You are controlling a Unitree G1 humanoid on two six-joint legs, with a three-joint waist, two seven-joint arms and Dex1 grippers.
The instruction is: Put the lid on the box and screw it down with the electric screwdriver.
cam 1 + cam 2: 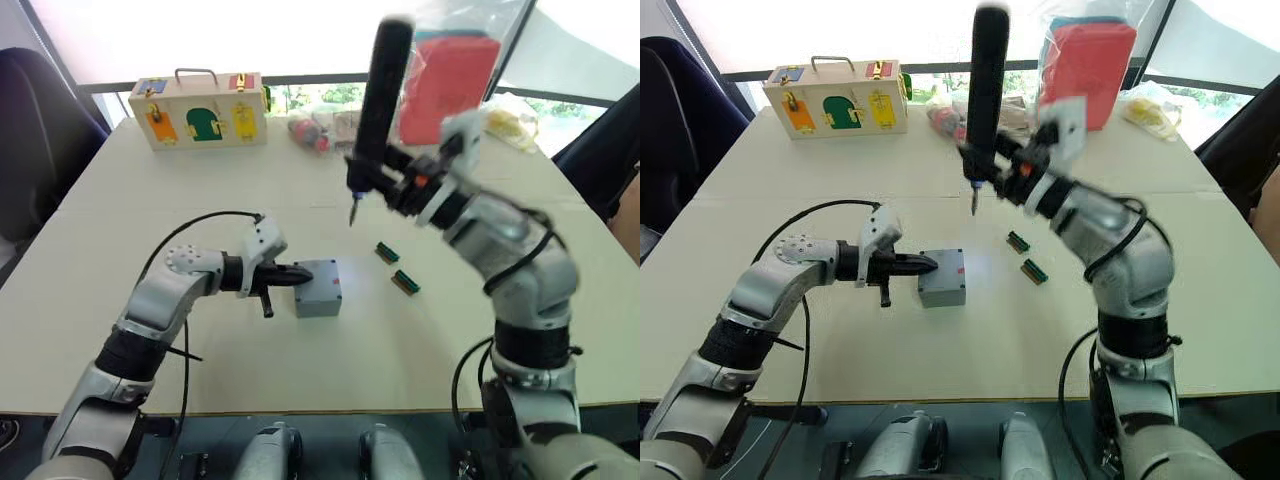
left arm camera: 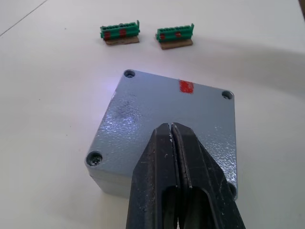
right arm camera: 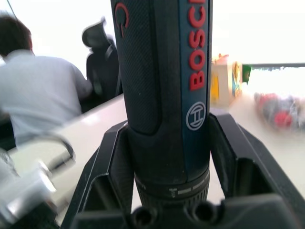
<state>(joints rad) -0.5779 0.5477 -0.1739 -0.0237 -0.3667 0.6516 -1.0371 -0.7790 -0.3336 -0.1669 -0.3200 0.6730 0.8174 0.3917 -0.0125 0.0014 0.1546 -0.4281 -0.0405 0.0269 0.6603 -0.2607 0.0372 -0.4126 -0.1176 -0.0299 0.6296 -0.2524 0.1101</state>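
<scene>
The grey lid (image 2: 174,114), with corner screw holes and a small red mark, sits on top of the grey box (image 1: 318,289) in the middle of the table. My left gripper (image 1: 305,276) is shut, its fingertips (image 2: 170,131) reaching just over the lid's top from the left. My right gripper (image 1: 385,178) is shut on the black electric screwdriver (image 1: 378,95), held upright above and behind the box. Its thin metal bit (image 1: 352,212) points down, well clear of the lid. The tool's barrel with red lettering (image 3: 164,81) sits between the right fingers.
Two small green-and-brown strips (image 1: 397,268) lie right of the box. A wooden box with handle and coloured latches (image 1: 200,108) stands at the back left. A red bag (image 1: 450,85) and small items sit at the back. A person (image 3: 33,100) sits beyond the table.
</scene>
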